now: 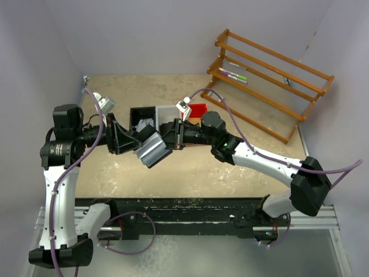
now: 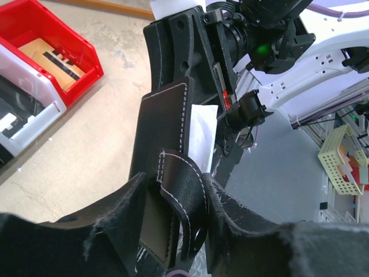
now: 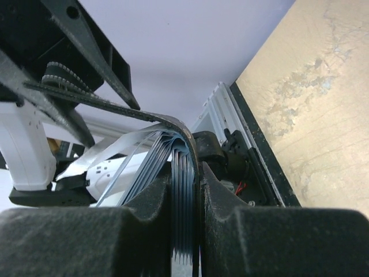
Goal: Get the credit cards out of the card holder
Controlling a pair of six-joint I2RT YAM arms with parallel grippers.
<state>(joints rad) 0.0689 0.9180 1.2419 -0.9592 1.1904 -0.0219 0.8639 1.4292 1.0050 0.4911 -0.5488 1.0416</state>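
Observation:
Both grippers meet above the middle of the table. My left gripper (image 1: pixel 137 141) (image 2: pixel 190 222) is opening around the card holder (image 2: pixel 167 115), a black stitched wallet, at its strap with the round snap (image 2: pixel 199 235). My right gripper (image 1: pixel 168 138) (image 3: pixel 185 231) is shut on a stack of clear plastic sleeves (image 3: pixel 183 190) together with one thin black wall of the card holder (image 3: pixel 183 128). The sleeves fan out from the holder (image 1: pixel 153 152) between the two grippers, held off the table.
Joined trays stand just behind the grippers: black (image 1: pixel 151 110), white (image 1: pixel 166 111) and red (image 1: pixel 199 108) (image 2: pixel 86 55). A wooden rack (image 1: pixel 271 75) with pens stands at the back right. Bare tabletop (image 1: pixel 190 167) lies in front.

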